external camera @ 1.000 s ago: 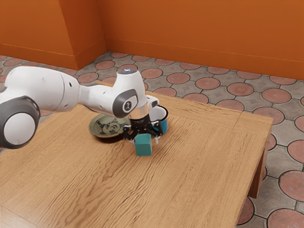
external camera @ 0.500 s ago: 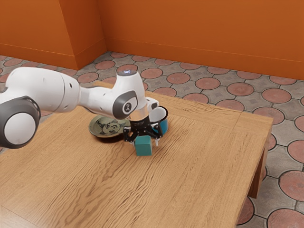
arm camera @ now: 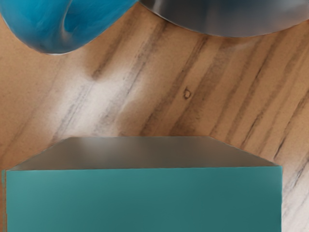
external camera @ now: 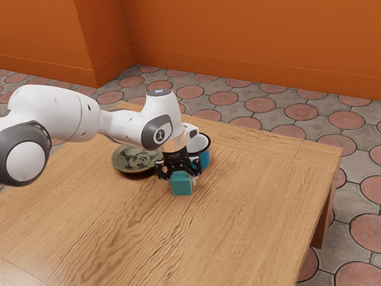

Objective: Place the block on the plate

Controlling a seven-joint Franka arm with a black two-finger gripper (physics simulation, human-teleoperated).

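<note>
Our end effector grips the block from both sides, likely for carrying to the plate, at its ten o'clock in the exterior view.

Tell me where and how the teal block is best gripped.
I'd grip the teal block by its faces toward the exterior view's left and right, coming straight down: it sits upright, flat-sided, and the blue mug could crowd a low approach from behind.

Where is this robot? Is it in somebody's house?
It might be a room in a house, but really it's a computer-made one: orange walls, a floor of round red tiles, and a wooden table.
</note>
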